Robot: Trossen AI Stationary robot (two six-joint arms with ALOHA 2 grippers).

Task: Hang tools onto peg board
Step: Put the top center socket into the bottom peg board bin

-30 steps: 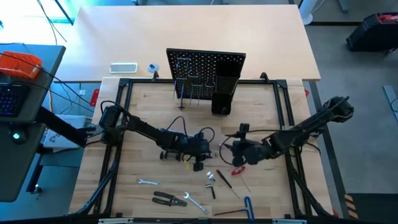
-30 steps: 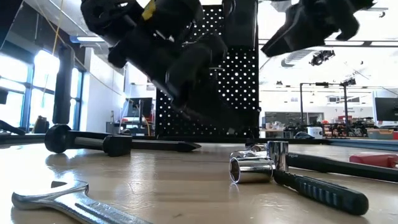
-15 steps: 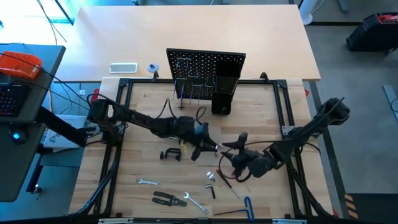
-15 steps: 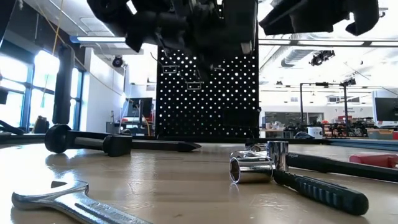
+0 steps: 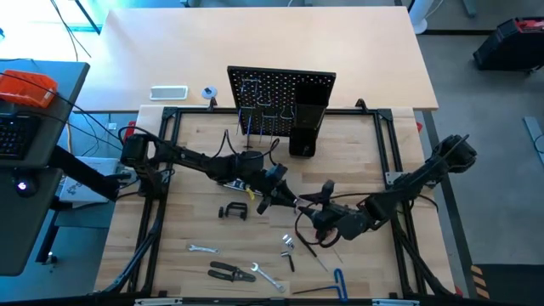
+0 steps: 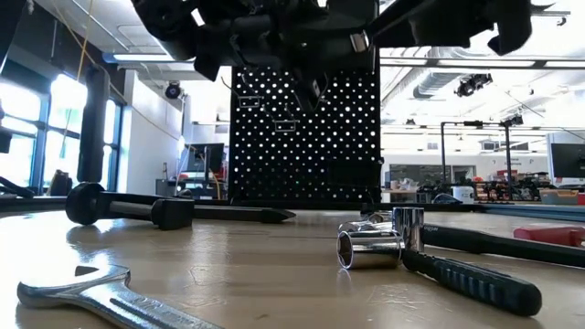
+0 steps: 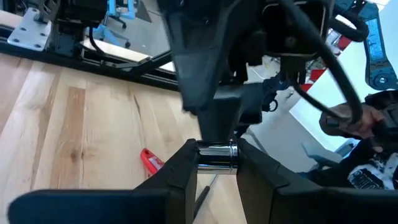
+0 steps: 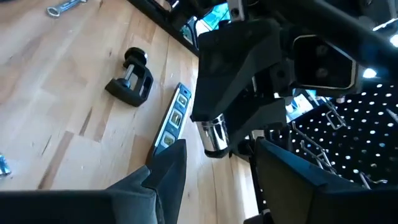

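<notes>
We've got the left gripper [image 7: 214, 163] pinching a shiny metal bit [image 7: 217, 155], offered toward the right gripper's [image 8: 214, 163] parted fingers.

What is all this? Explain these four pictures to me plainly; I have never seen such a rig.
This is a robot with two dark jointed arms at a wooden table, each ending in two fingers. One camera looks straight down, one sits at table height, and one rides on each wrist.

At the far edge stands an upright black peg board dotted with holes. On the table lie a black C-clamp, a small silver wrench, black-handled pliers and a blue-handled hex key.

The arms meet mid-table. The left gripper pinches a short shiny metal cylinder. The right gripper faces it, fingers spread on either side, so this looks like a handover.
</notes>
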